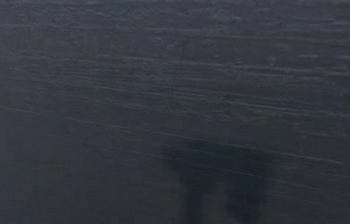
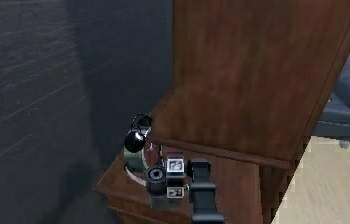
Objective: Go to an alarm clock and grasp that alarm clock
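A small rounded alarm clock (image 2: 137,146), dark on top and green with a white rim below, stands upright on the low top of a brown wooden cabinet (image 2: 233,185), near that top's left edge in the arm side view. It looks about as wide as it is tall, so it has no clear long axis.

Just below and right of it in that view is the gripper (image 2: 154,181), a dark body next to two small white marker squares (image 2: 173,165) at the end of the dark arm (image 2: 201,198). So the clock lies up and to the left of the fingers, very close. Whether they touch it cannot be told, nor whether the gripper holds anything, since the clock sits on the wood right at its far end. How wide the fingers are set cannot be told either.

A tall wooden panel (image 2: 258,70) rises behind the low top. A dark grey wall (image 2: 33,90) stands to the left. Part of a blue-grey armchair (image 2: 349,105) and pale floor (image 2: 328,190) show at the right.

In the forward view the same dark grey wall (image 1: 173,90) is close ahead.
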Available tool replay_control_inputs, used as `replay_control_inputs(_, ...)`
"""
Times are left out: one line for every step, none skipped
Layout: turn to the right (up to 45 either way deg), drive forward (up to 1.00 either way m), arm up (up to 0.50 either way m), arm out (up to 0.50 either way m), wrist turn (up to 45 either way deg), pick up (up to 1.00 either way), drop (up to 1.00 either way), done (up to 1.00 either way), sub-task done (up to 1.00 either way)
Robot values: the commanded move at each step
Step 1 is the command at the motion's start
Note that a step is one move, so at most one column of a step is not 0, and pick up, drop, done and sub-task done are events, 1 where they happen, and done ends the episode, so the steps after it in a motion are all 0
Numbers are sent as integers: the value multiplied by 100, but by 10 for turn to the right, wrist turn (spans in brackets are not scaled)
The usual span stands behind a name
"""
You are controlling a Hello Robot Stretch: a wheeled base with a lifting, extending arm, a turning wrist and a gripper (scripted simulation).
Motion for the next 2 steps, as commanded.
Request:
replay_control_inputs(0, 0, 10, 0, 0, 0, 0, 0, 0)
replay_control_inputs(0, 0, 0, 0, 0, 0, 0, 100, 0)
